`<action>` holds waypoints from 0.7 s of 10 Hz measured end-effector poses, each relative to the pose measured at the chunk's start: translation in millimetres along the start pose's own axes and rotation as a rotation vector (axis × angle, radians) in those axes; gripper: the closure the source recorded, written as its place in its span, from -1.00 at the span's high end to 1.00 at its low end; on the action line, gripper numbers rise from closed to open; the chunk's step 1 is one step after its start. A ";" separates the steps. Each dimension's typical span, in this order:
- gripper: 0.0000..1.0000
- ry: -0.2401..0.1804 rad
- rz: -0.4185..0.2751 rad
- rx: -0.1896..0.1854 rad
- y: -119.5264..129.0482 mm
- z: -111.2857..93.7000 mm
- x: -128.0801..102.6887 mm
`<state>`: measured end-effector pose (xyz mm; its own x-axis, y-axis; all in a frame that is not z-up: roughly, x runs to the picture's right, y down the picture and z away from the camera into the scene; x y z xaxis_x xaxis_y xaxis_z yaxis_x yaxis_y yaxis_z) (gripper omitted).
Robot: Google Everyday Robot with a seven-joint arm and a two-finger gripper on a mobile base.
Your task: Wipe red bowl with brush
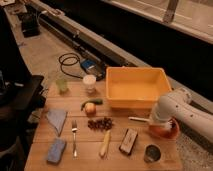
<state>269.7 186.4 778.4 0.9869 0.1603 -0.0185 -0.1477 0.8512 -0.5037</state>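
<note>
The red bowl (166,132) sits on the wooden table (85,162) at the right, just in front of the yellow tub. My white arm (172,106) reaches in from the right and covers most of the bowl. The gripper (153,121) hangs at the bowl's left rim, shut on the brush (137,119). The brush's thin white handle sticks out to the left, level above the table. Its white bristled end shows to the right of the gripper, over the bowl.
A big yellow tub (135,89) stands behind the bowl. A metal can (151,153) and a black-and-white block (129,141) lie in front of it. Further left are dark berries (101,123), a fork (75,135), a blue sponge (56,150), a grey cloth (56,119) and cups (89,81).
</note>
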 end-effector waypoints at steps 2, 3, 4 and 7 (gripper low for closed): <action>-1.00 0.030 0.033 -0.003 5.4 -3.7 16.4; -1.00 0.041 0.044 -0.002 4.4 -4.4 23.1; -1.00 0.059 0.053 -0.003 0.9 -4.0 31.6; -1.00 0.061 0.039 0.003 -18.5 2.9 27.5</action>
<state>299.4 176.5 789.7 0.9824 0.1632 -0.0907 -0.1866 0.8464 -0.4987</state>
